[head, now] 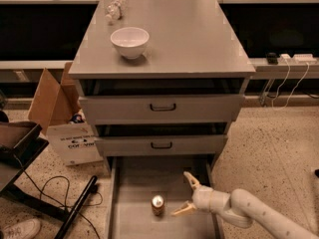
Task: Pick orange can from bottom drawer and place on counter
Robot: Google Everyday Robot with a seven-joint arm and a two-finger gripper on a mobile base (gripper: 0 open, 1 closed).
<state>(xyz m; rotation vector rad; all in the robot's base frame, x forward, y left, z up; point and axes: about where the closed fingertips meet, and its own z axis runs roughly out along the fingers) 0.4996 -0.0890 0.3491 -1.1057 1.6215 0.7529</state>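
The orange can point(158, 205) stands in the bottom drawer point(133, 183), spread pincer point(179, 194) beside.

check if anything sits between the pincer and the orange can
Nothing visible does. The open pincer is just right of the orange can over the bottom drawer, only bare drawer floor between them.

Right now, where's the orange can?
In camera view the orange can stands upright on the floor of the open bottom drawer, just left of the open gripper hanging over the drawer's right side.
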